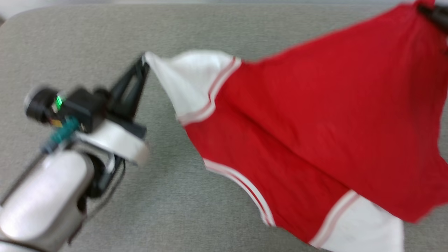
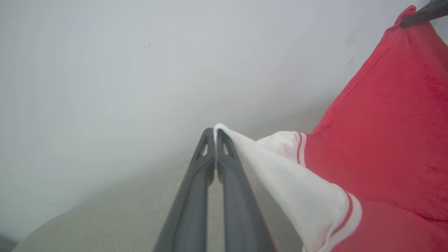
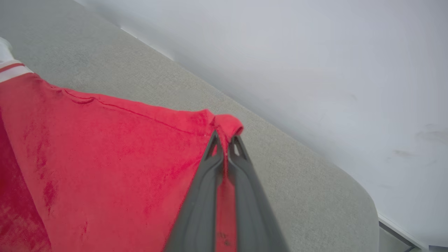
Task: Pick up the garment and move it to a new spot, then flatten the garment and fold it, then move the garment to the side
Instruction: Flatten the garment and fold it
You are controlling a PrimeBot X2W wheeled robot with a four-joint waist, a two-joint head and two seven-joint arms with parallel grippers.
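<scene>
The garment (image 1: 315, 122), a red jersey with white sleeves and striped trim, hangs stretched in the air above the grey table (image 1: 175, 196), its plain side toward the head camera; the lettering is hidden. My left gripper (image 1: 144, 59) is shut on the tip of a white sleeve (image 2: 280, 175), seen up close as the left gripper (image 2: 215, 130) pinches the cloth. My right gripper (image 1: 425, 7) at the top right corner is shut on a red corner of the garment (image 3: 105, 157); in the right wrist view the right gripper (image 3: 225, 134) pinches a bunched red fold. A second white sleeve (image 1: 367, 227) hangs low.
The grey fabric-covered table (image 3: 297, 168) has a rounded corner at the far right, with a pale wall (image 3: 315, 52) right behind its back edge. My left forearm (image 1: 45, 199) crosses the lower left of the head view.
</scene>
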